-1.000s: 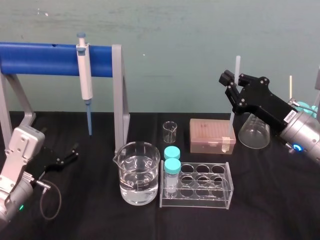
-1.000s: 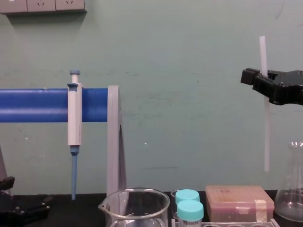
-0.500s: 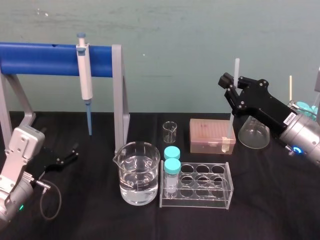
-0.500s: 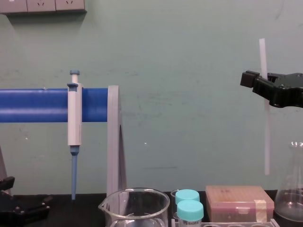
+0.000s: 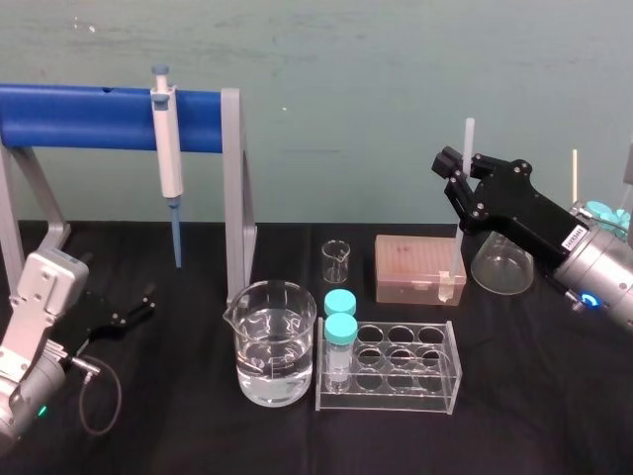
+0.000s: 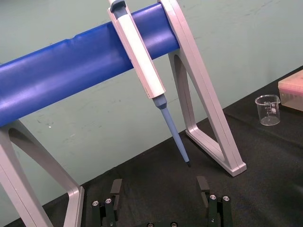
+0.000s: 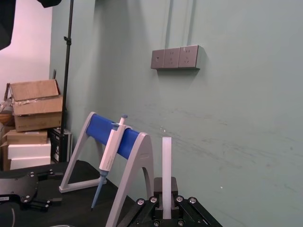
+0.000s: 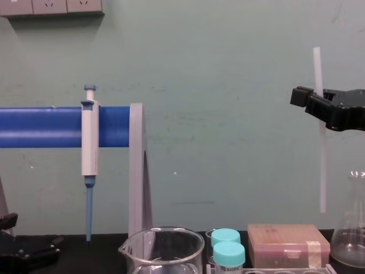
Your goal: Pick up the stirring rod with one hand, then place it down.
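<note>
The stirring rod [image 5: 462, 198] is a thin translucent white stick held upright in the air, above the right end of the pink tip box [image 5: 417, 267]. My right gripper [image 5: 457, 170] is shut on the rod's upper part; the rod's top [image 8: 316, 63] sticks out above the black jaws and its longer lower part hangs below. In the right wrist view the rod [image 7: 166, 161] rises straight from between the jaws of the right gripper [image 7: 166, 195]. My left gripper [image 6: 159, 189] rests low at the table's left, open with nothing in it.
A blue bar stand [image 5: 99, 117] carries a white pipette [image 5: 168, 158]. A water-filled beaker [image 5: 274, 341], a small beaker [image 5: 335, 259], a clear tube rack [image 5: 396, 366] with two teal-capped tubes and a conical flask [image 5: 502, 265] stand below.
The right gripper has sunk slightly with the stirring rod still upright in it. The left arm has stayed still.
</note>
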You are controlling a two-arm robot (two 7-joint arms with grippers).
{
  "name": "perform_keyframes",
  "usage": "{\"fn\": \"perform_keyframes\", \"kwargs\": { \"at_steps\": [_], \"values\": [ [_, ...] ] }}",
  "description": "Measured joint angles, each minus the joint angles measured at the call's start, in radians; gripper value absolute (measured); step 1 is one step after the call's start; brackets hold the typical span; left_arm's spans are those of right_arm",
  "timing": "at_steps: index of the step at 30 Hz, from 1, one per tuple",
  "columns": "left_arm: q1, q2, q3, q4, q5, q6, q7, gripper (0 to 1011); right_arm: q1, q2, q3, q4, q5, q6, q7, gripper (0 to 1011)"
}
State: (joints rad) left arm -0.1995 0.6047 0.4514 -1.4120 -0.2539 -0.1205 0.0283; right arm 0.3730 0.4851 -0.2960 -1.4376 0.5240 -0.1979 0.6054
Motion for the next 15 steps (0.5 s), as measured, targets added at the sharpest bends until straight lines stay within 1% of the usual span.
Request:
{"fn": "perform_keyframes", "kwargs": {
  "at_steps": [15],
  "values": [
    [0.000, 0.000, 0.000, 0.000, 0.000, 0.000, 0.000, 1000, -0.004, -0.001, -0.002, -0.004, 0.000, 0.003, -0.004, 58]
  ]
}}
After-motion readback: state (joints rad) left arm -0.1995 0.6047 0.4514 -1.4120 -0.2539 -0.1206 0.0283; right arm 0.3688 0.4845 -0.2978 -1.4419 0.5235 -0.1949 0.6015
